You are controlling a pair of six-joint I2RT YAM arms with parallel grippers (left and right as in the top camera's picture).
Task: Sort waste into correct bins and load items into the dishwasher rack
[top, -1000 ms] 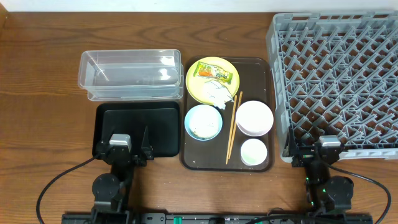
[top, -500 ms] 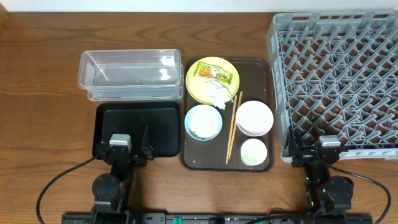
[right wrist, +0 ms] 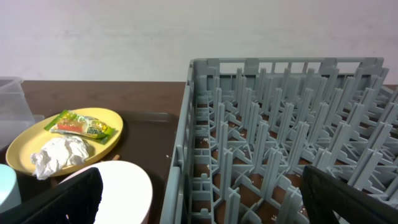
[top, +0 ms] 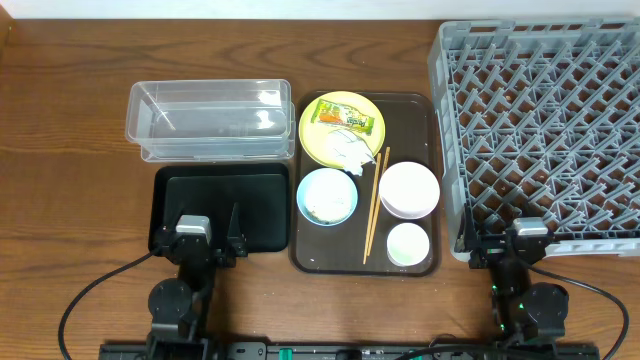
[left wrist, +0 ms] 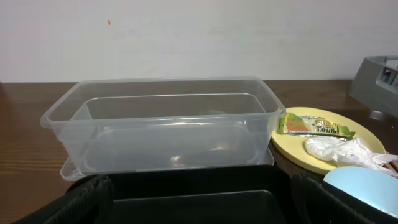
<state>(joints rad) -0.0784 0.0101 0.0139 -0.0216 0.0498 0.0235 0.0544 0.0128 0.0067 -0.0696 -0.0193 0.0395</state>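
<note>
The snack wrapper (top: 349, 117) and crumpled tissue (top: 347, 150) lie on the yellow plate (top: 318, 138). Whitish rice grains (top: 322, 205) sit in the light blue bowl (top: 327, 196). The white bowl (top: 409, 189), white cup (top: 408, 244) and chopsticks (top: 375, 205) are beside them. The clear tub (top: 210, 120) and black tray (top: 222, 205) are on the left, and the grey rack (top: 545, 130) on the right. My left gripper (top: 198, 235) is open and empty over the black tray's near edge (left wrist: 193, 205). My right gripper (top: 527, 240) is open and empty at the rack's near left corner (right wrist: 205, 186).
The dishes all stand on a dark brown serving tray (top: 430, 110) between the bins and the rack. In the left wrist view the clear tub (left wrist: 165, 127) fills the middle. In the right wrist view the white bowl (right wrist: 127, 190) is close to the left finger.
</note>
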